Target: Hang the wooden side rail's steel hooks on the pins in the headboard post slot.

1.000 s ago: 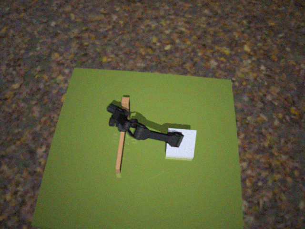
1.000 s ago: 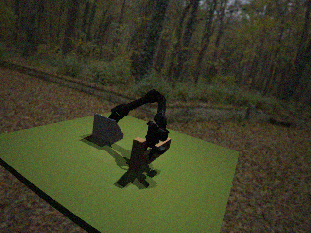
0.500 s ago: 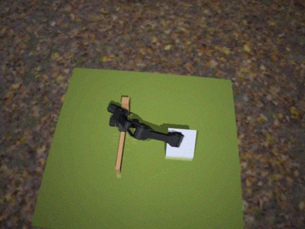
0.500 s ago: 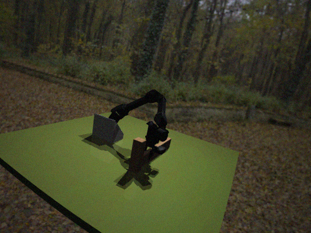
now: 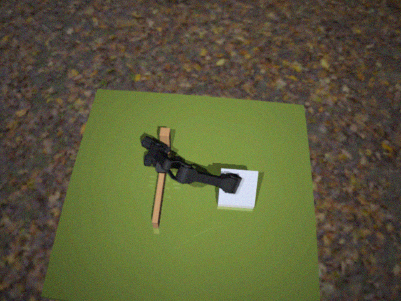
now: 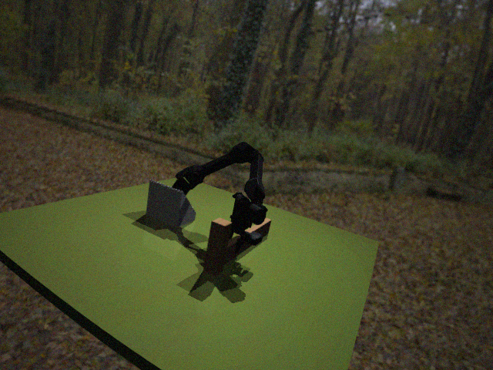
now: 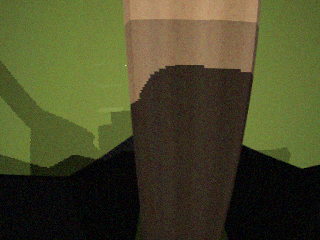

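The wooden headboard post (image 5: 165, 132) (image 6: 219, 240) stands upright on the green table. The wooden side rail (image 5: 158, 197) (image 6: 265, 226) (image 7: 192, 45) runs away from the post, its post-side end beside the post and behind the arm. My gripper (image 6: 246, 235) (image 7: 172, 137) points down and is shut on the rail near that end, a dark finger on each side. In the wrist view the rail runs straight up between the fingers, its lower part in shadow. The hooks, the slot and the pins are hidden, so whether the hooks sit on the pins cannot be told. Contact between the rail's far end and the table is unclear.
A white wedge-shaped block (image 5: 244, 197) (image 6: 162, 205) stands at the arm's base, to one side of the rail. The arm (image 5: 203, 179) (image 6: 223, 161) reaches over from it. The green table (image 5: 259, 259) (image 6: 298, 311) has its edges in the top and exterior views. Arm shadows fall around the post.
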Motion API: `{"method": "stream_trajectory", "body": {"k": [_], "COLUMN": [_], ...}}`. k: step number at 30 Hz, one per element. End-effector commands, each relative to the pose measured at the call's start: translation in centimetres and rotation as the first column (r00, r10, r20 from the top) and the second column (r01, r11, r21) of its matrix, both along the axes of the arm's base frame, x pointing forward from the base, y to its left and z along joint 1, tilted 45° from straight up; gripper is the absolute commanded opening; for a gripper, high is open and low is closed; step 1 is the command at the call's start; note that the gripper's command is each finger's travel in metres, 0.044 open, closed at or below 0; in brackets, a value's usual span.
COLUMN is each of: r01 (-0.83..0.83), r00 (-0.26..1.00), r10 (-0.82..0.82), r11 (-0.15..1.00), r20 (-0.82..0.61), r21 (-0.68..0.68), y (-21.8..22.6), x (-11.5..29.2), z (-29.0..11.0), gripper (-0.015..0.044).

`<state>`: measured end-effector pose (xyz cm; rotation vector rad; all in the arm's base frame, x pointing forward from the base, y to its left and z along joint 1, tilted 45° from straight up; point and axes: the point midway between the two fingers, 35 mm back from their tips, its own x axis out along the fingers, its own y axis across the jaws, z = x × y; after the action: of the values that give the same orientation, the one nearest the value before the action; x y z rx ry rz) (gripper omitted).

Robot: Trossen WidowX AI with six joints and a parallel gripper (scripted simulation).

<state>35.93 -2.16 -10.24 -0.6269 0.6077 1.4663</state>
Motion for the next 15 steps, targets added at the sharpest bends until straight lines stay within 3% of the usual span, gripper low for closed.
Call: {"method": "stream_trajectory", "body": {"k": [1,15], "r01": [0.004,0.004], "r00": [1.0,1.0], "r10": [-0.004,-0.004], "r11": [1.0,1.0], "r20": [0.016,0.016], "r21": [-0.003,-0.004], "y": [-0.57,-0.73], "x": [0.23,0.23], "z": [0.37,0.54], "gripper": [0.0,0.0]}}
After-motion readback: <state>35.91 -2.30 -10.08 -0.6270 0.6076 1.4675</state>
